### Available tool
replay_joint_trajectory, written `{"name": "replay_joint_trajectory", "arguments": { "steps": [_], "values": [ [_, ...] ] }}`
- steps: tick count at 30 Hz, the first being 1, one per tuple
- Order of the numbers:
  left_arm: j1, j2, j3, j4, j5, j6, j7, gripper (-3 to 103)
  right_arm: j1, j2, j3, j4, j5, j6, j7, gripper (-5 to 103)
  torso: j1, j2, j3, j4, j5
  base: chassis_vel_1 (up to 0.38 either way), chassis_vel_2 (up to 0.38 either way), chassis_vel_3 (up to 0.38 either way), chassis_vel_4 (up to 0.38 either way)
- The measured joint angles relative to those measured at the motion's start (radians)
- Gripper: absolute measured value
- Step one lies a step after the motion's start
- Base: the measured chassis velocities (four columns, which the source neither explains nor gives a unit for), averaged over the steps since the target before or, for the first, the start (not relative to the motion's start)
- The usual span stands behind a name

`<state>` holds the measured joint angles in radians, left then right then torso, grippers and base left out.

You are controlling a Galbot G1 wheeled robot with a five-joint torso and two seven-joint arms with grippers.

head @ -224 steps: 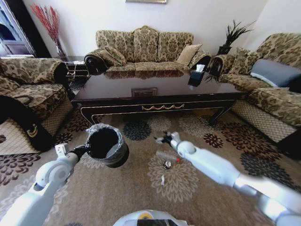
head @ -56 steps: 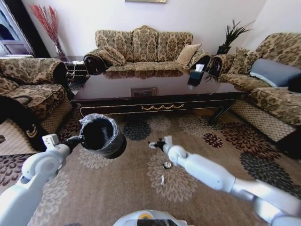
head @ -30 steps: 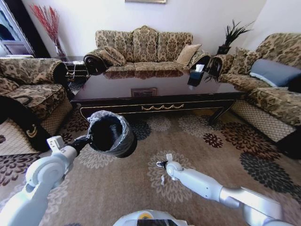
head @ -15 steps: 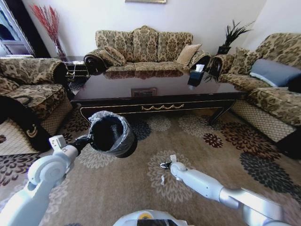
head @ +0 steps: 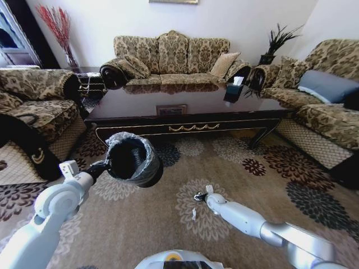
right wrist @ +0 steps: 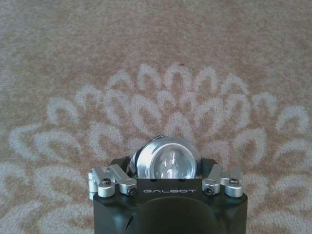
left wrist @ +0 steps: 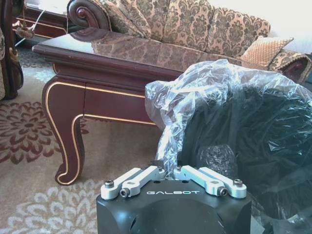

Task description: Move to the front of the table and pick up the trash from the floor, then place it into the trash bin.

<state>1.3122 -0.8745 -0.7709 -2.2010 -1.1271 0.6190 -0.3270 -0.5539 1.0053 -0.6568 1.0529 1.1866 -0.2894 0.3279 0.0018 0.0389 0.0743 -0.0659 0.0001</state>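
Observation:
My left gripper (head: 102, 167) (left wrist: 165, 165) is shut on the rim of the trash bin (head: 132, 159) (left wrist: 243, 126), a black bucket lined with a crinkled bag, and holds it up above the floor (head: 252, 185). My right gripper (head: 199, 196) (right wrist: 167, 165) is down at the carpet (right wrist: 146, 48). Its pads are closing around a piece of trash, a small shiny round cap (right wrist: 167, 163). Another piece, a small white scrap (head: 193, 213), lies on the carpet just beside it. The dark table (head: 140, 103) (left wrist: 97, 53) stands straight ahead.
Patterned sofas (head: 171, 56) ring the table on the left, back and right. A dark tissue box (head: 234, 89) sits on the tabletop. A curved table leg (left wrist: 68, 131) stands close to the held bin. Open carpet lies between me and the table.
Since earlier, my right gripper has sunk a long way and shifted across the carpet, settling around the round cap. The left arm and the bin have moved much less.

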Motion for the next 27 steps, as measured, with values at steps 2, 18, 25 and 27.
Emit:
{"name": "replay_joint_trajectory", "arguments": {
  "steps": [2, 18, 25, 27],
  "values": [
    [-0.001, 0.001, 0.0, 0.001, 0.0, -0.001, 0.0, 3, 0.0, -0.002, -0.001, 0.004, -0.004, 0.0, -0.002, 73, 0.0, 0.0, 0.0, 0.0, 0.0, 0.0, 0.0, 0.0, 0.0],
    [-0.006, -0.004, 0.005, 0.021, 0.006, -0.007, 0.007, 3, -0.005, -0.056, 0.007, 0.113, -0.06, 0.023, -0.03, 62, 0.0, 0.0, 0.0, -0.0003, 0.0, 0.0, 0.0, 0.0, 0.0],
    [-0.015, 0.007, 0.015, 0.049, 0.009, -0.013, 0.011, 3, 0.077, -0.118, 0.051, 0.314, -0.088, 0.092, -0.093, 62, 0.0, 0.0, 0.0, 0.0002, -0.0001, 0.0, 0.0, 0.0, 0.0],
    [-0.015, 0.007, 0.018, 0.056, 0.012, -0.016, 0.012, 3, 0.095, -0.126, 0.053, 0.331, -0.086, 0.105, -0.116, 62, 0.0, 0.0, 0.0, 0.0, 0.0, 0.0, 0.0, 0.0, 0.0]
  ]
}}
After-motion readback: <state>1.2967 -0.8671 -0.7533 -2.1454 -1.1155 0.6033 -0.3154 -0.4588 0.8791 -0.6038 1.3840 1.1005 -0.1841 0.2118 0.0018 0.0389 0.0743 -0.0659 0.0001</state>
